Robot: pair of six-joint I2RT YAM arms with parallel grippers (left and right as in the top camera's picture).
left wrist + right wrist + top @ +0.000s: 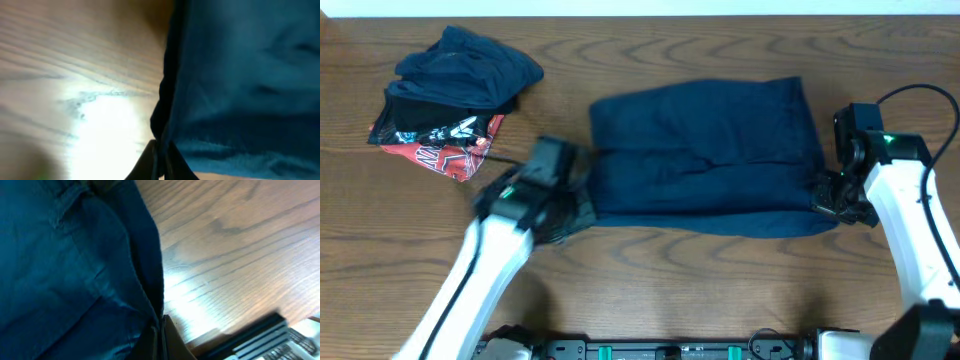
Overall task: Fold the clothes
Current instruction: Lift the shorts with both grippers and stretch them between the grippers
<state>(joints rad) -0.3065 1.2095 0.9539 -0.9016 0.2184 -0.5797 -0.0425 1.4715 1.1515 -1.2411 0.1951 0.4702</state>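
A wide, plain navy garment point(705, 155) is held with its near edge lifted above the middle of the table. My left gripper point(572, 212) is shut on its near left corner; in the left wrist view the cloth edge point(165, 100) runs down between the closed fingers point(161, 162). My right gripper point(830, 195) is shut on the near right corner; in the right wrist view the cloth point(75, 270) is pinched between the fingers point(161, 335). A heap of other clothes sits at the far left: dark navy pieces point(465, 70) on top of a red-and-black one with white print point(445, 140).
The brown wooden table point(670, 290) runs under everything. A black rail with green parts point(670, 350) lies along the near edge. A black cable point(910, 95) loops above the right arm.
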